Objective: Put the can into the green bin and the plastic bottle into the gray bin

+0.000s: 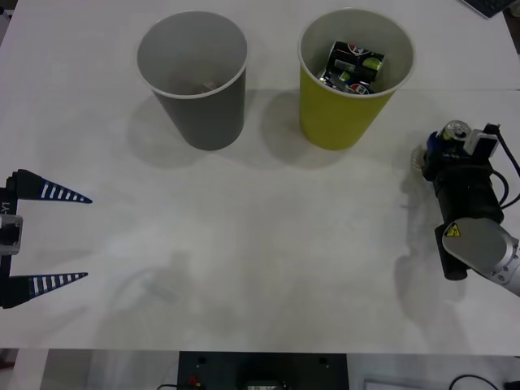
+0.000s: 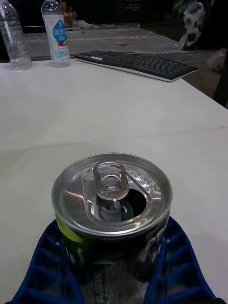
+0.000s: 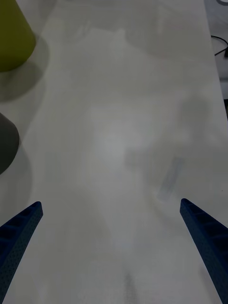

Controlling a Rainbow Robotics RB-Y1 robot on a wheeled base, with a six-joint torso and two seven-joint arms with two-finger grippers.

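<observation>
Front view: white table (image 1: 260,276), gray bin (image 1: 195,77) and green bin (image 1: 351,77) standing side by side at the far end, crushed cans already inside the green one. Wide bare stretch between bins and near edge. Right gripper (image 1: 443,146) near the right edge, just beside the green bin; left gripper (image 1: 61,237) low at the left edge, fingers spread.

Right wrist view: blue fingers (image 2: 45,266) clamped on the upright can (image 2: 111,209); keyboard (image 2: 137,62) and bottles (image 2: 56,33) at the table's far edge.

Left wrist view: fingers (image 3: 19,232) wide apart over bare tabletop.
</observation>
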